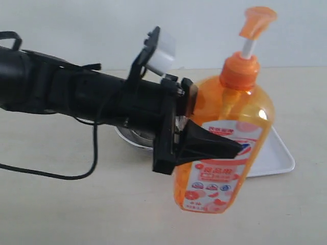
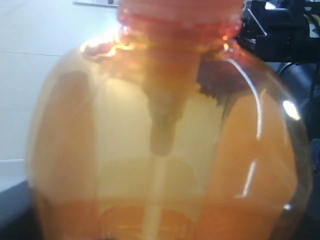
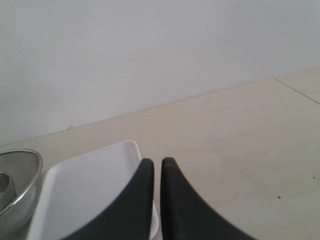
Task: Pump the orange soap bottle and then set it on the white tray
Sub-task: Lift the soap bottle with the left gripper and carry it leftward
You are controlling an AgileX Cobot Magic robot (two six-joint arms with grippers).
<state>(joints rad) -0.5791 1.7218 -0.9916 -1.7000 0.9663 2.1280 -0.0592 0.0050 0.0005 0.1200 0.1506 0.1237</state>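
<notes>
The orange soap bottle (image 1: 230, 112) hangs tilted in the air, close to the exterior camera, its orange pump head (image 1: 258, 20) raised. My left gripper (image 1: 217, 127) is shut on the bottle's body; one black finger (image 1: 212, 145) crosses the label and the other is behind the bottle. In the left wrist view the orange soap bottle (image 2: 160, 125) fills the frame and hides the fingers. The white tray (image 1: 278, 153) lies on the table behind and below the bottle. My right gripper (image 3: 157, 162) is shut on nothing, out of the exterior view, on the near side of the white tray (image 3: 90, 185).
A round steel strainer bowl (image 1: 134, 137) sits beside the tray, mostly hidden by the left arm; the strainer bowl (image 3: 17, 192) also shows in the right wrist view. A black cable (image 1: 61, 176) trails over the table. Black arm hardware (image 2: 280, 30) is beyond the bottle.
</notes>
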